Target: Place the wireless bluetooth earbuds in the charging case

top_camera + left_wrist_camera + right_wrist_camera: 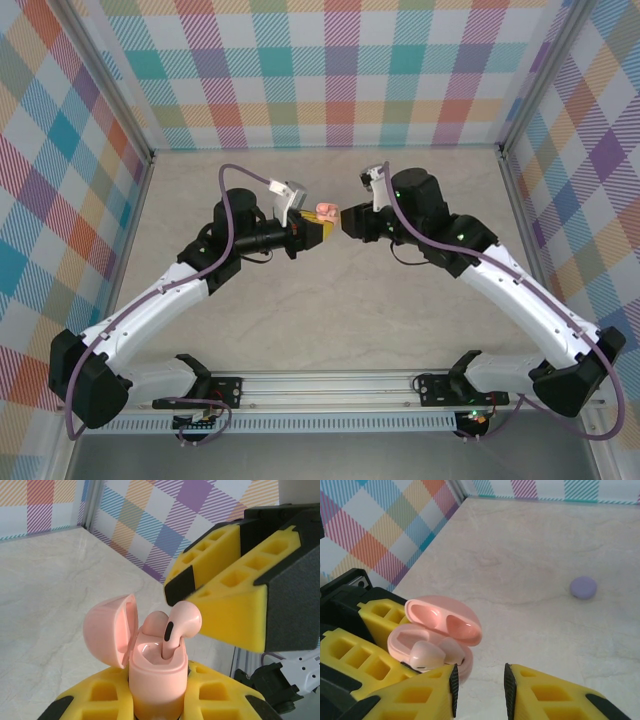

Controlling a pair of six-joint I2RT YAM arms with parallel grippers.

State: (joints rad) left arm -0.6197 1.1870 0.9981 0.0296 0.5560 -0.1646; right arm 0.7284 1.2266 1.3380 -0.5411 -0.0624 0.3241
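Here the left gripper is clamped on the lower body of the pink charging case, a yellow finger on each side. It holds the case upright above the table with the lid swung open to one side. The right gripper hovers just beside the case mouth, its jaws a narrow way apart with nothing between them. Whether one of its fingers touches the earbud cannot be told.

In the case, a pink earbud stands with its stem down in one well and its head proud of the rim, so it looks not fully seated. A second rounded pink shape next to it may be the other earbud already in place, though that is not certain.

The earbud is probably very light, hard and glossy, so it is likely to slip between the pads or tip if nudged off its axis. The bulbous head is the place to pinch it. A gentle press on top of the head, along the line of the stem, might serve as well.

The case looks like a smooth, rigid, light shell. The low grip on its body leaves the mouth free. The lid hinge is probably the weak part and is best left untouched.

Well apart on the table lies a small purple disc.
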